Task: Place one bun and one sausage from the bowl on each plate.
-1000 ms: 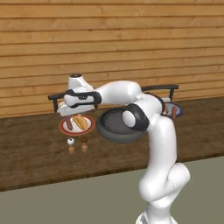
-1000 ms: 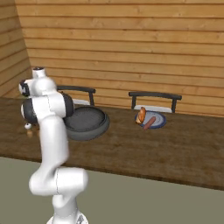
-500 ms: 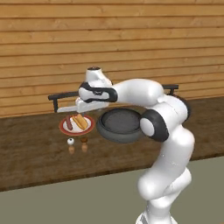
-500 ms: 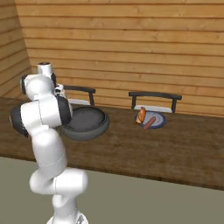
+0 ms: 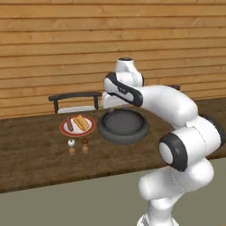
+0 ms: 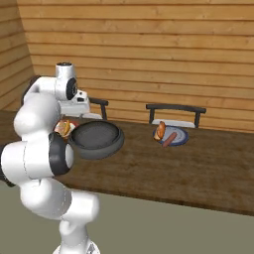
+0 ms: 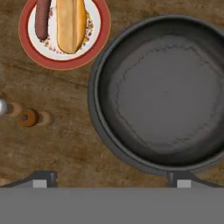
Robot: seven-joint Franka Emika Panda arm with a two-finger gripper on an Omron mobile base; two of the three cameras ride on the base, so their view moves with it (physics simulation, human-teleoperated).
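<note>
Hand view: the claw [image 7: 111,177], spread wide and holding nothing, hovers over the bowl's [image 7: 164,94] near rim; the red-rimmed plate [image 7: 65,65] lies beyond, up-left, carrying one bun [image 7: 71,24], one sausage [image 7: 42,18]; two plates in all, the blue plate [image 6: 179,137] well apart.

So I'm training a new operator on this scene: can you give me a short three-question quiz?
1. True or false: the bowl still holds food.
2. What lies on the red-rimmed plate? A) a bun and a sausage B) a bun alone C) nothing
3. Which plate sits right of the bowl in the right base view?

Key: 1 false, it is empty. 2 A. 3 the blue plate, with its own bun and sausage.
</note>
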